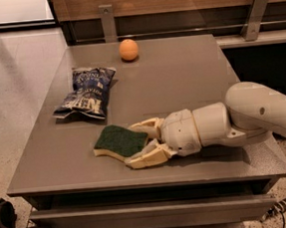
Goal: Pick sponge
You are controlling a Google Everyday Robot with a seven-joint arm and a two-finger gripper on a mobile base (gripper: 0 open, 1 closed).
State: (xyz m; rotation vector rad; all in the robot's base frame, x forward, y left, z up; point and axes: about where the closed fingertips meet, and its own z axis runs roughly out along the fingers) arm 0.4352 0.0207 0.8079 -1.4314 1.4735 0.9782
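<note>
The sponge (116, 140), dark green on top over pale yellow foam, lies flat on the grey table (180, 82) near its front edge. My gripper (136, 143) reaches in from the right, low over the table. Its two cream fingers (146, 158) straddle the sponge's right end, one touching the far side and one the near side. The gripper is shut on the sponge, which still rests on the table.
A dark blue crinkled snack bag (85, 93) lies behind and left of the sponge. An orange ball (128, 50) sits at the table's back. My white arm (263, 110) crosses the table's right front corner. A wood-and-metal rail runs behind the table.
</note>
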